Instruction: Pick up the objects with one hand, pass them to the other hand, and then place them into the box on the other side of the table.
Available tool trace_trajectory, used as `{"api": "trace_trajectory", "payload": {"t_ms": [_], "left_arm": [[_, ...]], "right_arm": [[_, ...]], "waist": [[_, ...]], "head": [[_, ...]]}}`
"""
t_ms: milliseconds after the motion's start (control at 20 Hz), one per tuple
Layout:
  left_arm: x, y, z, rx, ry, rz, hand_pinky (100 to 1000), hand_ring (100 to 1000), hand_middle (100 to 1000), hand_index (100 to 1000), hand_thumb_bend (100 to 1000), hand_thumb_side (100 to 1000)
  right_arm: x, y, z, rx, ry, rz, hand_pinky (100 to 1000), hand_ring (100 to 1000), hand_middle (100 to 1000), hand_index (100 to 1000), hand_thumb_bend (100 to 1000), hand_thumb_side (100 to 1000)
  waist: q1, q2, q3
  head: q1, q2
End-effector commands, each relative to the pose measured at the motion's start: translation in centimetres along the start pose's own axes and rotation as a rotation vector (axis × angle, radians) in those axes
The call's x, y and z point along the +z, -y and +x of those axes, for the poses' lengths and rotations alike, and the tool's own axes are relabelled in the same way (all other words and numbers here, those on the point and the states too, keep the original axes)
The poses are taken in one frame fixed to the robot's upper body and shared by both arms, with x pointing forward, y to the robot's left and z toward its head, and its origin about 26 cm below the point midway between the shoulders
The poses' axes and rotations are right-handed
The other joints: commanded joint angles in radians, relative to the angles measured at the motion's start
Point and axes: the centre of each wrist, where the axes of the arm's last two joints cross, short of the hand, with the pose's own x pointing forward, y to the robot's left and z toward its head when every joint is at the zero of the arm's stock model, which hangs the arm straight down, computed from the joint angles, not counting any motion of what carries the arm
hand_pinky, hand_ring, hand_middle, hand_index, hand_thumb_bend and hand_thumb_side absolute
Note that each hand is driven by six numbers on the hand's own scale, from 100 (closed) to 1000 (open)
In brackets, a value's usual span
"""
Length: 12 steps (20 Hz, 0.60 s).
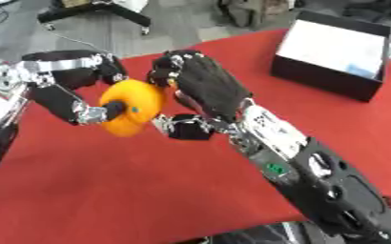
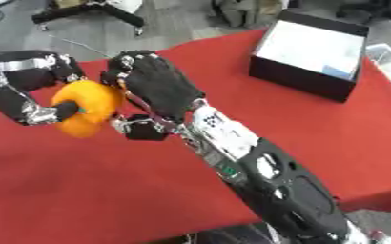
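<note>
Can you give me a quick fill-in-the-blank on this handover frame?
1. The round orange object is held above the ___ tablecloth.
2. The left robot hand has a finger against the object's ___.
3. The right robot hand meets the object from the robot's ___ side.
4. The black box sits at the table's far ___ corner.

Answers: red; surface; right; right

Matt cloth, glossy plastic, bright metal

A matt red cloth covers the bench with a smooth, barely creased surface. At frame centre-left, the orange rounded object looks like smooth plastic with a soft sheen. The left robot hand and right robot hand pair matt black casing with shiny silver metal joints. The matt black rectangular box, upper right, shows a pale, smooth lining.
</note>
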Motion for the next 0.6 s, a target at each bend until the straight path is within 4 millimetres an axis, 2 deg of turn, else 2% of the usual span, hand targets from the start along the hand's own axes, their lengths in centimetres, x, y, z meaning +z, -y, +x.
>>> {"api": "trace_trajectory", "payload": {"t_ms": [50, 200, 300, 500, 600], "left_arm": [[0.9, -1.1, 0.7, -0.054, -0.007, 0.0, 658, 407, 327, 464, 100, 291], [1.6, -1.4, 0.6, -0.072, -0.015, 0.01, 677, 437, 365, 501, 100, 336], [2.3, -1.6, 0.5, -0.087, -0.017, 0.021, 688, 456, 394, 529, 100, 387], [4.1, -2.0, -0.3, -0.101, -0.029, 0.07, 710, 496, 455, 588, 100, 547], [5.1, -2.2, -0.8, -0.1, -0.033, 0.104, 718, 514, 481, 617, 136, 619]], "right_arm": [[-0.4, 1.0, 0.1, 0.003, 0.028, -0.031, 602, 612, 420, 299, 100, 179], [-0.3, 1.0, 0.3, -0.006, 0.045, -0.013, 605, 616, 423, 286, 100, 100], [-0.3, 1.0, 0.4, -0.016, 0.057, 0.003, 604, 616, 418, 276, 100, 100], [-0.1, 1.5, 0.6, -0.031, 0.074, 0.017, 600, 615, 411, 253, 100, 100], [0.0, 1.7, 0.7, -0.039, 0.079, 0.017, 596, 614, 406, 251, 100, 100]], "waist": [[-0.003, -0.015, -0.001], [-0.004, -0.015, -0.001], [-0.005, -0.016, -0.003], [-0.009, -0.018, -0.006], [-0.011, -0.019, -0.008]], "head": [[-0.002, -0.003], [0.001, -0.003], [0.005, -0.003], [0.013, -0.003], [0.015, -0.003]]}}
